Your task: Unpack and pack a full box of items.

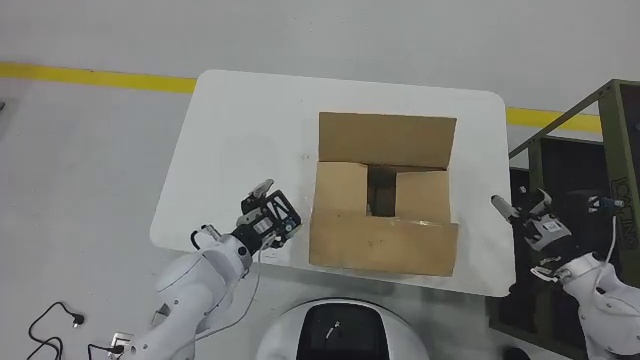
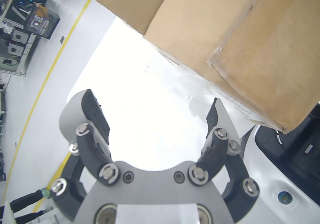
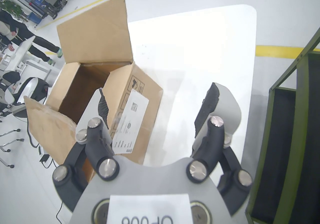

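A brown cardboard box (image 1: 383, 195) stands on the white table (image 1: 240, 140) with its flaps up and a dark gap at its middle; what lies inside is hidden. My left gripper (image 1: 268, 210) hovers open over the table's near left edge, just left of the box (image 2: 225, 35), nothing between its fingers (image 2: 96, 112). My right gripper (image 1: 522, 222) is open past the table's right edge, beside the box (image 3: 100, 80), whose side carries a white label (image 3: 130, 122).
A dark green rack (image 1: 600, 190) with black shelves stands close to the right of the table (image 3: 200, 60), next to my right arm. A yellow floor line (image 1: 100, 75) runs behind the table. Bare tabletop lies left of and behind the box.
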You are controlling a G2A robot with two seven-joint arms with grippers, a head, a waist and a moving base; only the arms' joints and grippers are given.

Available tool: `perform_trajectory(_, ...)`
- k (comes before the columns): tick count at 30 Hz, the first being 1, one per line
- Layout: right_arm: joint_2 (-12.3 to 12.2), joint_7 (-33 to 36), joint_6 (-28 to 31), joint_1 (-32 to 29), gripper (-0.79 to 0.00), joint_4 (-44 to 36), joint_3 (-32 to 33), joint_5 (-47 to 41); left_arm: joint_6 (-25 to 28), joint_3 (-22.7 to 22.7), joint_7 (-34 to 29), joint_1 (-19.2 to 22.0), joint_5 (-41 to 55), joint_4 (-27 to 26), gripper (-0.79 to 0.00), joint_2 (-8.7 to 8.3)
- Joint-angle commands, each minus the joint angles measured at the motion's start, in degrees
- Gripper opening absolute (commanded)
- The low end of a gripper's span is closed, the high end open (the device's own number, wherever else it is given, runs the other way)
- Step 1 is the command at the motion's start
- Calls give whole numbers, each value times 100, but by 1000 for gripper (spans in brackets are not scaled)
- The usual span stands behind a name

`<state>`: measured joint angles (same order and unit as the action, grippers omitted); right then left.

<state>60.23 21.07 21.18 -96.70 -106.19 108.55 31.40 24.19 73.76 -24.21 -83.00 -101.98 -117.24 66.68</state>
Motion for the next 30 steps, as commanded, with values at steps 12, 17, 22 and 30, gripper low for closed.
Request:
perform_trajectory(12,-38,805,160,2064,-523,1130,-1152,-235,-440,-155,257,338,-124,-191,0,55)
perform_trajectory(17,-6,832,192,2663,-385,1723,-1713,87,-566,-152,268,359,-87,-173,0,70)
perform_trajectory(22,26,708,223,3162,-345,2266,-2038,245,-634,-105,273,345,-28,-153,0,78)
perform_trajectory(30,54,794,490,3614,-299,2821,-2283,-79,-634,-105,273,345,-28,-153,0,78)
